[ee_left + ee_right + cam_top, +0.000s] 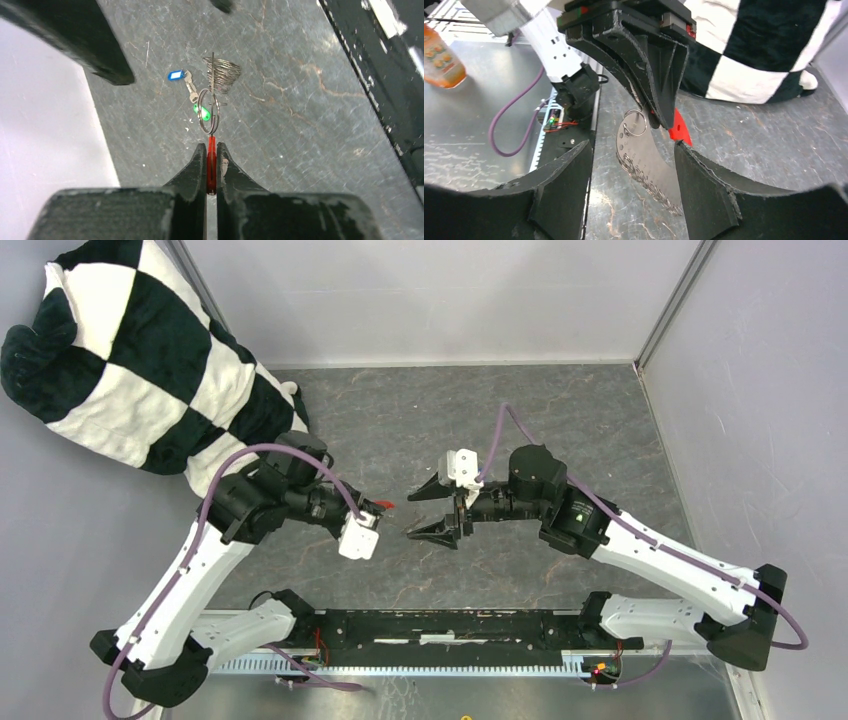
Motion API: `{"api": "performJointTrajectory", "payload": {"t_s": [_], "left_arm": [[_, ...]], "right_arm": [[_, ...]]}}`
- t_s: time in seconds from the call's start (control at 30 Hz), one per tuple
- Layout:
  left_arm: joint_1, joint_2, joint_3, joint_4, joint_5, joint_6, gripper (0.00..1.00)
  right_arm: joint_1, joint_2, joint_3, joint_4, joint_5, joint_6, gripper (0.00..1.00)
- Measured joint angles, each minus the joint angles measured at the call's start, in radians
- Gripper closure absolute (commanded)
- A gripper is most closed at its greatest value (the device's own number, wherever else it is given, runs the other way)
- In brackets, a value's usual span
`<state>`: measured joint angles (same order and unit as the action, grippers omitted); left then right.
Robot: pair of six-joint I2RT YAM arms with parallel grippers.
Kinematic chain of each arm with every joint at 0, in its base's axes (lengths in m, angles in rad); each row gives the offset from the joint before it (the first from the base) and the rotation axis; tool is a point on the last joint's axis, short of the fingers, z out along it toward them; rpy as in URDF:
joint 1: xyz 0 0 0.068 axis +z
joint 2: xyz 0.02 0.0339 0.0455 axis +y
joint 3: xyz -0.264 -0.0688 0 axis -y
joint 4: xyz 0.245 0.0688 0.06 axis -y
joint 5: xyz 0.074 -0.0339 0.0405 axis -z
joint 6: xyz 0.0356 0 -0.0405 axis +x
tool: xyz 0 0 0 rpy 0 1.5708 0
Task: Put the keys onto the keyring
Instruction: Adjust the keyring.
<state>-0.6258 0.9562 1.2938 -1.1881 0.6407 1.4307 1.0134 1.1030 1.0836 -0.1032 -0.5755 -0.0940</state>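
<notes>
My left gripper [211, 146] is shut on the keyring's red tag [211, 160] and holds it above the table. The thin ring [207, 111] hangs from the tag, with a grey metal piece and chain clump [222, 75] beyond it. The blue key [176, 75] and the green key [196, 108] lie on the table below, the green head partly behind the ring. My right gripper [633, 145] is open and faces the ring [636, 122] and red tag [679, 127], with the toothed grey metal piece between its fingers. From above, both grippers [375, 512] [428, 511] nearly meet; the keys are hidden there.
A black-and-white checkered cloth [130, 350] is bunched at the back left. Grey walls [760, 390] enclose the marbled table [420, 410]. A black rail [430, 625] runs along the near edge. An orange bottle [441, 60] stands outside, beyond the rail.
</notes>
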Motion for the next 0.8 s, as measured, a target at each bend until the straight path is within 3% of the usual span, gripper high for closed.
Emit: {"api": "performJointTrajectory", "payload": {"t_s": [0.23,0.4,0.5,0.8], "left_arm": [[0.000,0.051,0.039,0.040,0.020,-0.159,0.98],[0.000,0.050,0.039,0.050,0.024,-0.207,0.98],[0.000,0.050,0.041,0.057,0.024,-0.213,0.98],[0.000,0.043,0.042,0.061,0.025,-0.230,0.98]], "right_arm": [[0.035,-0.005,-0.034,0.042,0.078,0.011,0.36],[0.052,-0.003,-0.034,0.046,0.126,0.009,0.60],[0.058,0.005,-0.034,0.048,0.172,0.000,0.67],[0.079,0.043,-0.034,0.042,0.257,-0.013,0.70]]}}
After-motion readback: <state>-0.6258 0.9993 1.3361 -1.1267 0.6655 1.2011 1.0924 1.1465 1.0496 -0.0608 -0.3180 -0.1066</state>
